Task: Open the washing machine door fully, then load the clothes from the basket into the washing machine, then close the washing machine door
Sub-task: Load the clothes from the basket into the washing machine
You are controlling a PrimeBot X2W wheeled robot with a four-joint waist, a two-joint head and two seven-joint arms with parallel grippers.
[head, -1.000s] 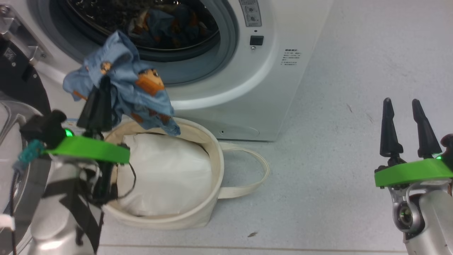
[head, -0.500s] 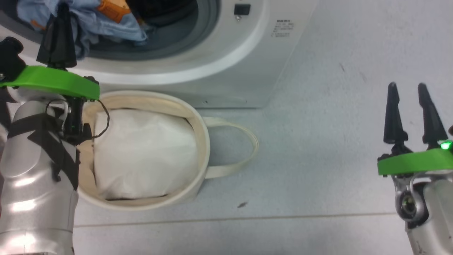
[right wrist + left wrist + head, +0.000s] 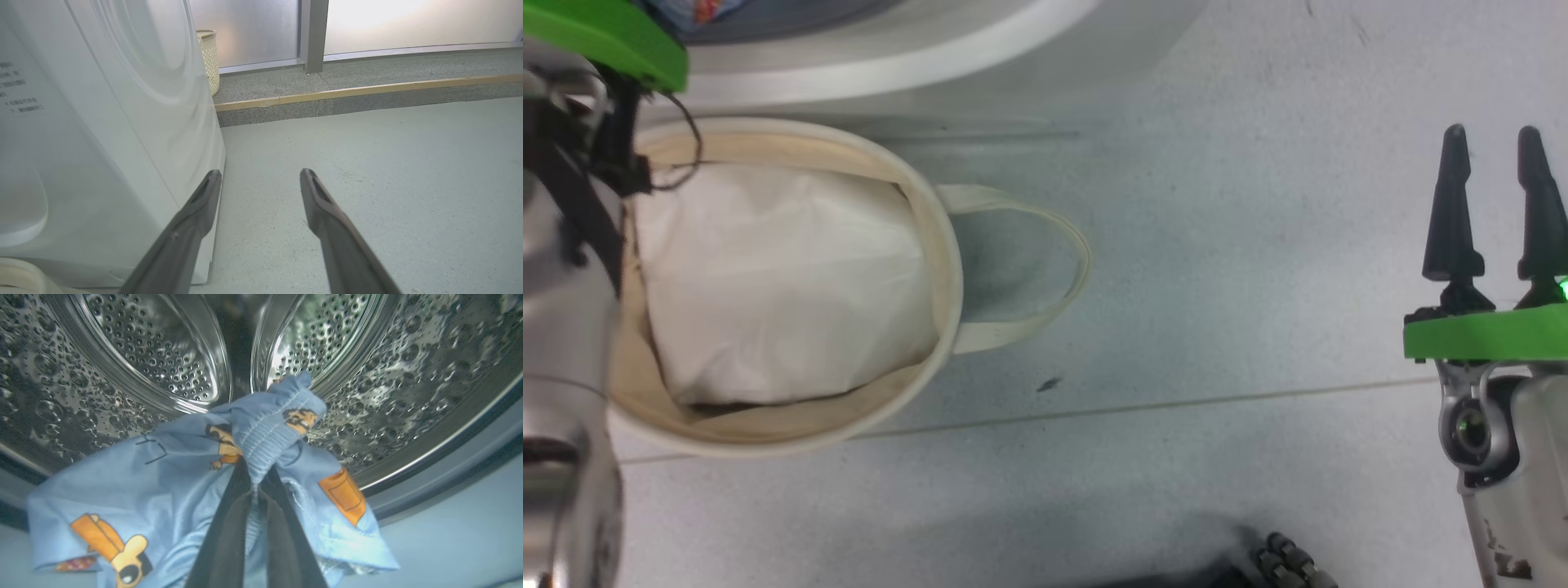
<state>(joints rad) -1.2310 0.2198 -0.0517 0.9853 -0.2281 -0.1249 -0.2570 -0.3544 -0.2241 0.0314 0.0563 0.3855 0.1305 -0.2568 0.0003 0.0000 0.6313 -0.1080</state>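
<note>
In the left wrist view my left gripper point(image 3: 255, 473) is shut on a light blue garment point(image 3: 171, 469) with orange cartoon figures. It holds the garment at the mouth of the washing machine's steel drum point(image 3: 155, 355), just above the grey seal point(image 3: 449, 473). The head view catches a scrap of the garment point(image 3: 698, 10) at the top edge. Below it, the cream basket point(image 3: 943, 245) stands against the washing machine point(image 3: 931, 57) and holds white padding point(image 3: 776, 278). My right gripper point(image 3: 1494, 139) hangs open over bare floor, far right of the basket. The door is out of view.
My left forearm point(image 3: 564, 327) overlaps the basket's left side. In the right wrist view, the machine's white side point(image 3: 102, 143) is close on the left. A wicker bin point(image 3: 208, 57) and a raised step point(image 3: 367, 87) lie beyond. A dark ribbed part point(image 3: 1282, 563) shows at the bottom edge of the head view.
The head camera has tilted down, so the whole picture has shifted. My left gripper has carried the garment from above the basket down into the drum mouth. The right gripper stays open.
</note>
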